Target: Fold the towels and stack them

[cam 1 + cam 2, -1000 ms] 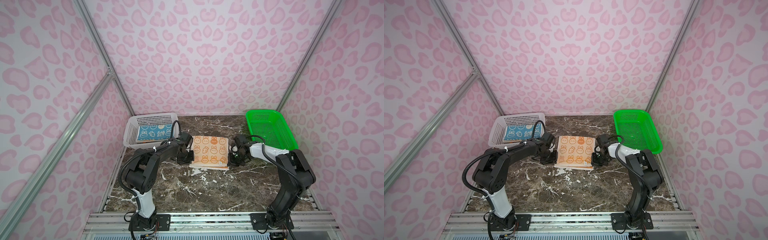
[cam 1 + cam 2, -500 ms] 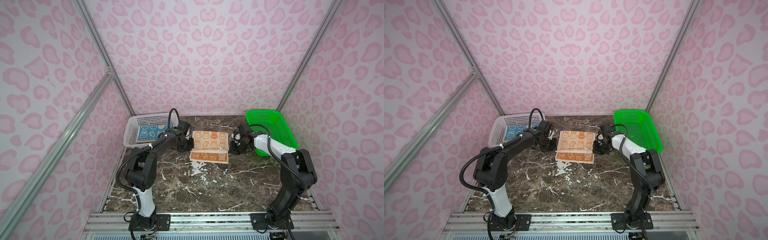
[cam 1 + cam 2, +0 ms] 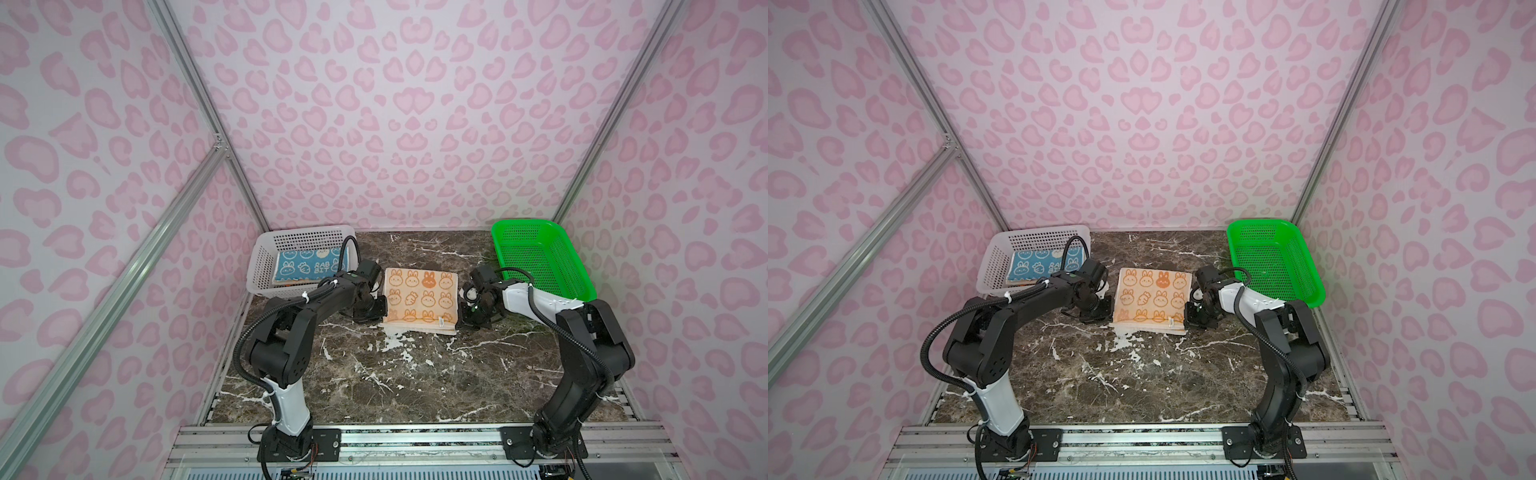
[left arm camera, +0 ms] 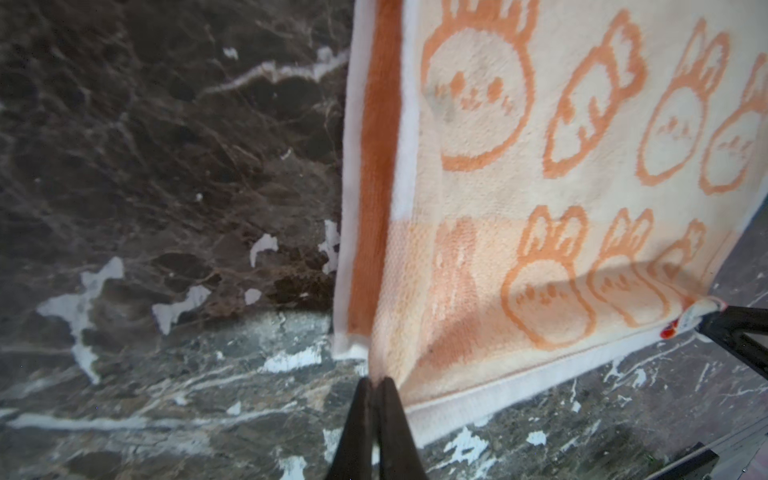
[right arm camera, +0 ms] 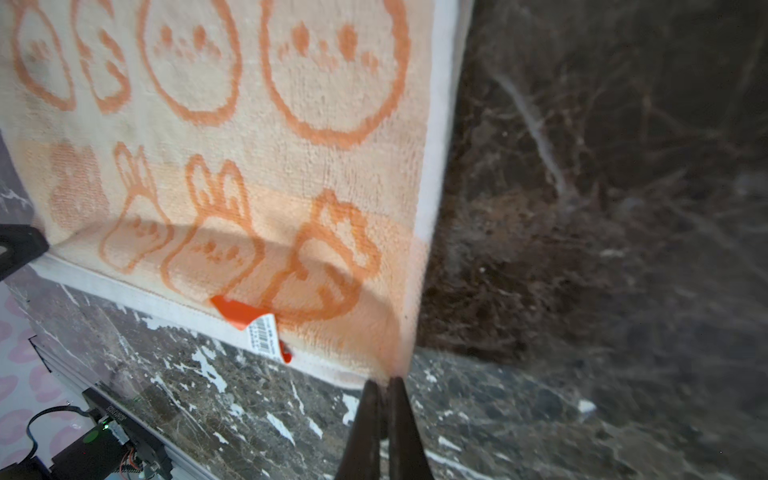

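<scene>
The cream towel [image 3: 422, 297] [image 3: 1152, 296], with its orange rabbit print, lies spread in the middle of the marble table, its tagged hem toward the front. My left gripper [image 3: 380, 309] [image 3: 1109, 309] [image 4: 376, 380] is shut on the near left corner. My right gripper [image 3: 465, 309] [image 3: 1188, 312] [image 5: 386, 380] is shut on the near right corner. In both wrist views the cloth [image 4: 561, 166] [image 5: 249, 124] rises from the pinched tips, its near edge held just off the table. A teal towel [image 3: 301, 268] [image 3: 1034, 266] with white bunnies lies in the white basket [image 3: 259, 266] [image 3: 994, 266].
A green basket [image 3: 540, 257] [image 3: 1273, 257] stands at the back right, close behind the right arm. The white basket sits at the back left beside the left arm. Pink patterned walls close the table on three sides. A metal rail [image 3: 415, 436] runs along the front.
Half a second ago both grippers had carried the towel's near corners toward the back. They have since come forward again, and the towel is stretched out between them.
</scene>
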Available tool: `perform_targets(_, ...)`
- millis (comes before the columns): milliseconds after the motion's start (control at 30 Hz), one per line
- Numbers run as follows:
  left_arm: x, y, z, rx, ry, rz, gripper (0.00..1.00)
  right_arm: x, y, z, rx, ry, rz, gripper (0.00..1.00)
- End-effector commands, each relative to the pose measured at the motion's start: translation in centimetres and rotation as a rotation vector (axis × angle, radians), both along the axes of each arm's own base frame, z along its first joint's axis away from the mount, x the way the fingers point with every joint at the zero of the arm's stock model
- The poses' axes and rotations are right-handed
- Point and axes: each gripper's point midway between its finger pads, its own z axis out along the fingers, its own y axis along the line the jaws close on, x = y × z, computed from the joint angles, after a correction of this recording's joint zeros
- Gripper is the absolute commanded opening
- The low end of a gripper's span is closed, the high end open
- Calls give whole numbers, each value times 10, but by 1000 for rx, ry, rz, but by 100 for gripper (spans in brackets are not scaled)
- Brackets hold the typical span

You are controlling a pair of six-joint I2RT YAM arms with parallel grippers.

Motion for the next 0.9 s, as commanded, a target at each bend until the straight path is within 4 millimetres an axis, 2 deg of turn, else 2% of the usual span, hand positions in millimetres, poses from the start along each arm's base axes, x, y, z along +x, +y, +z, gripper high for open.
perform_targets(0, 2, 5, -9, 39, 4, 5, 3, 1, -2, -11, -29, 0, -15, 0)
perform_targets(100, 3, 4, -12, 42, 10, -1, 3, -2, -1, -20, -38, 15, -5, 0)
perform_targets(133, 2, 3, -12, 39, 13, -2, 6, -2, -1, -21, -40, 17, -3, 0)
perform_targets(233, 3, 4, -8, 47, 7, -7, 23, 0, -1, -19, -41, 10, 0, 9)
perform_targets(367, 12, 9, 8, 82, -34, -2, 51, 6, 1, 2, -40, -29, 14, 30)
perform_targets(433, 20, 9, 21, 89, -61, 2, 55, 9, 0, 16, -43, -54, 23, 39)
perform_targets(467, 28, 6, 33, 79, -90, 5, 60, 11, -1, 23, -45, -67, 24, 45)
perform_targets(567, 42, -1, 63, 53, -144, 12, 63, 17, -1, 44, -38, -108, 21, 57)
perform_targets(600, 47, -4, 72, 36, -165, 15, 72, 18, 0, 49, -29, -117, 17, 62)
perform_targets(667, 55, -15, 88, -24, -191, 23, 79, 22, 7, 56, 19, -133, 2, 69)
perform_targets(733, 62, -31, 92, -107, -181, 26, 96, 26, 19, 57, 99, -141, -19, 76)
perform_targets(800, 66, -47, 89, -179, -152, 34, 100, 29, 33, 56, 173, -137, -35, 81)
perform_targets(867, 71, -56, 78, -214, -127, 51, 98, 30, 46, 50, 214, -131, -35, 86)
